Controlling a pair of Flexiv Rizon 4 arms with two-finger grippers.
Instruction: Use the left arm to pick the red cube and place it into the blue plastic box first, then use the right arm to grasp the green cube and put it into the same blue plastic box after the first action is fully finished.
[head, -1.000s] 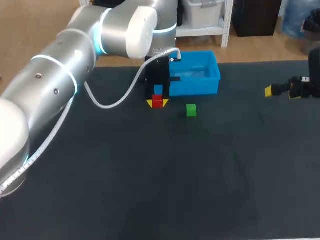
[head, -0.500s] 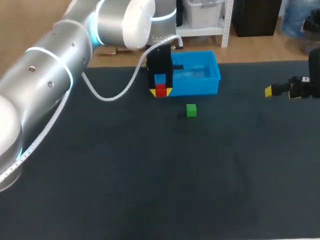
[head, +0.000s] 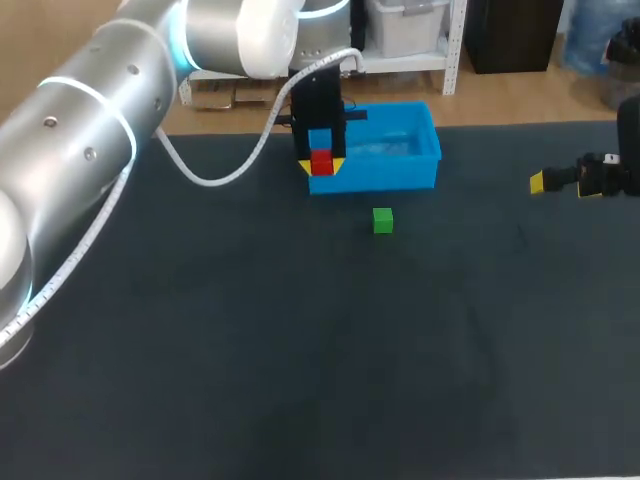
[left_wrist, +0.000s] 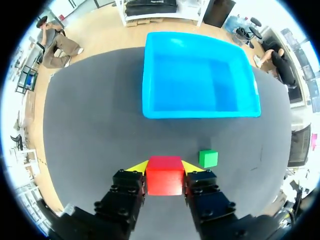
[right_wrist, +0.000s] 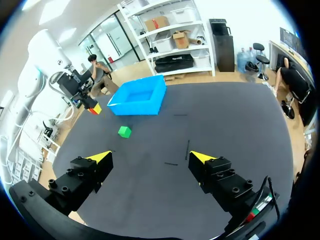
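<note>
My left gripper (head: 321, 166) is shut on the red cube (head: 321, 161) and holds it in the air at the near left corner of the blue plastic box (head: 395, 150). In the left wrist view the red cube (left_wrist: 164, 174) sits between the yellow-tipped fingers of the left gripper (left_wrist: 164, 166), with the empty blue box (left_wrist: 200, 75) ahead. The green cube (head: 382, 220) lies on the dark mat in front of the box; it shows as the green cube (left_wrist: 208, 158) beside the fingers. My right gripper (right_wrist: 152, 157) stands open and empty at the table's right side, the green cube (right_wrist: 124, 131) far ahead of it.
The dark mat (head: 300, 350) covers the table. The left arm (head: 110, 110) crosses the back left of the table, with a white cable hanging from it. The right gripper (head: 570, 180) sits near the right edge.
The left arm has lifted the red cube higher. The right arm and the green cube have not moved.
</note>
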